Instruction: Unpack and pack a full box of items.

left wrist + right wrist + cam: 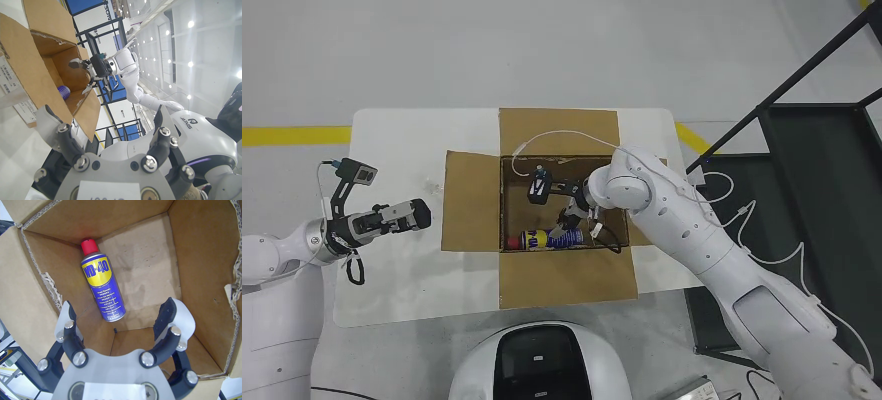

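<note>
spray can (pixel 103 289) against box (pixel 198 256) wall | flaps (pixel 472 200) splayed | rack (pixel 812 150) beside table (pixel 402 290)

- Right arm (pixel 682 215) stretched in from 4 o'clock, wrist angled down, jaws spread wide, gripping nothing.
- Left arm (pixel 372 222) out at 9 o'clock, level, jaws parted, empty.

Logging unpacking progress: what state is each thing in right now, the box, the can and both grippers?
cardboard box: open, flaps folded outward.
spray can: lying on its side on the box floor, red cap on.
right gripper: open, empty, inside the box over the can.
left gripper: open, empty, beside the box over the table.
</note>
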